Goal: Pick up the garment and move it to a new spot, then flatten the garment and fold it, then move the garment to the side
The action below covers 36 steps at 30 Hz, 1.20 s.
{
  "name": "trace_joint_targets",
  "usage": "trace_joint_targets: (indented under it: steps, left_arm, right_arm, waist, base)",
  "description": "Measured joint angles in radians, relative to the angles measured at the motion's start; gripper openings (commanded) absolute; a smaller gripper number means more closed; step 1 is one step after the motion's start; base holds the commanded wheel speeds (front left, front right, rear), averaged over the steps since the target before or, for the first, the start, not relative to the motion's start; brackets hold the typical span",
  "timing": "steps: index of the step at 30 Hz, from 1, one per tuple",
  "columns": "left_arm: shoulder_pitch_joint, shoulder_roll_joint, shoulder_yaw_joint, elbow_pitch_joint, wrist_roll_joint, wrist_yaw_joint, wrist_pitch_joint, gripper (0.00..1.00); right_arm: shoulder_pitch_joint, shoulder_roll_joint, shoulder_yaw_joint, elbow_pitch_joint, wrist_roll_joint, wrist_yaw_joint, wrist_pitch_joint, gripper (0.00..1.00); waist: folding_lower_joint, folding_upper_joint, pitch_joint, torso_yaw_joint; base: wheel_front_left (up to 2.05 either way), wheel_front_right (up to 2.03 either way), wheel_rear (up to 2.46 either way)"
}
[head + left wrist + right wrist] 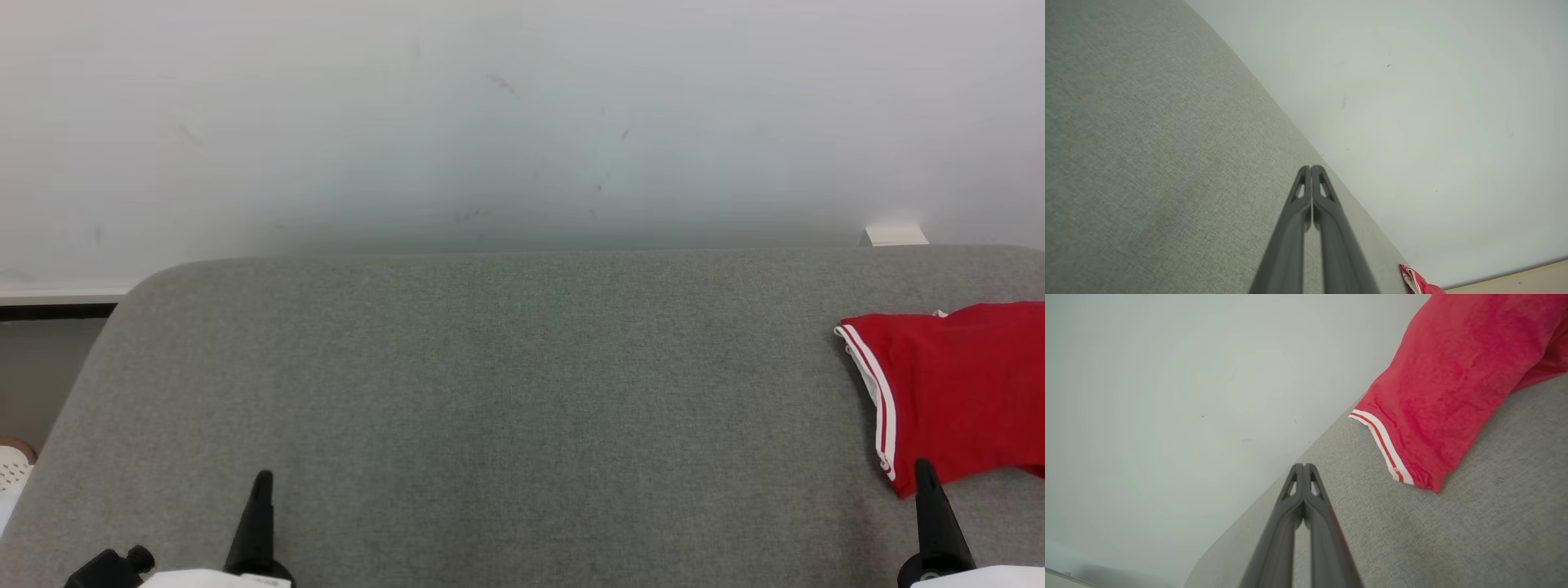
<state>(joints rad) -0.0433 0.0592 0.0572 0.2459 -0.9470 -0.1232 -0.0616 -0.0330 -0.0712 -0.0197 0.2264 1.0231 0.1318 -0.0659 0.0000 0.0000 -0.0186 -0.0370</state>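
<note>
The pale wall (490, 122) is seen behind the far edge of the grey fabric-covered table (506, 384), whose wide middle is left bare, presumably as room for spreading and folding.

The red garment (955, 384) is laid at the table's right edge, about midway between the near and far edges, and is cut off by the right side of the head view. It is kept in nothing and rests straight on the table's cloth. It is fairly flat, though some bunching is seen in the right wrist view. Whether it awaits its first pick-up or is already set aside cannot be judged from its lie alone.

The right gripper (924, 467) is held well above the table at the near edge by the right corner, its tip just beside the garment's near hem. Its fingers are pressed together on nothing and no cloth is pinched. The left gripper (263, 477) is held near the near left corner, well apart from the garment, its fingers likewise pressed together and empty. Both are judged to be parked in a resting pose rather than working.

The white-and-red striped trim (878, 392) is turned toward the table's middle, the nearest edge to be gripped.
</note>
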Motion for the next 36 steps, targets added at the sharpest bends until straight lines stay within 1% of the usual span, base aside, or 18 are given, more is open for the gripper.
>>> trace_joint_targets:
  steps: [18, 36]
  left_arm:
    - [-0.019, -0.003, 0.017, 0.000, -0.196, -0.001, 0.052, 0.00]
    - [-0.034, -0.006, 0.031, 0.000, -0.359, -0.001, 0.096, 0.00]
  right_arm:
    - [-0.020, 0.005, -0.026, 0.004, 0.175, 0.000, 0.049, 0.00]
    - [-0.038, 0.009, -0.049, 0.009, 0.323, 0.000, 0.096, 0.00]
  waist:
    - [0.0001, 0.0000, 0.005, 0.009]
    - [0.0001, 0.0000, 0.010, 0.017]
  base:
    - [0.00, 0.00, 0.00]
    - [0.00, 0.00, 0.00]
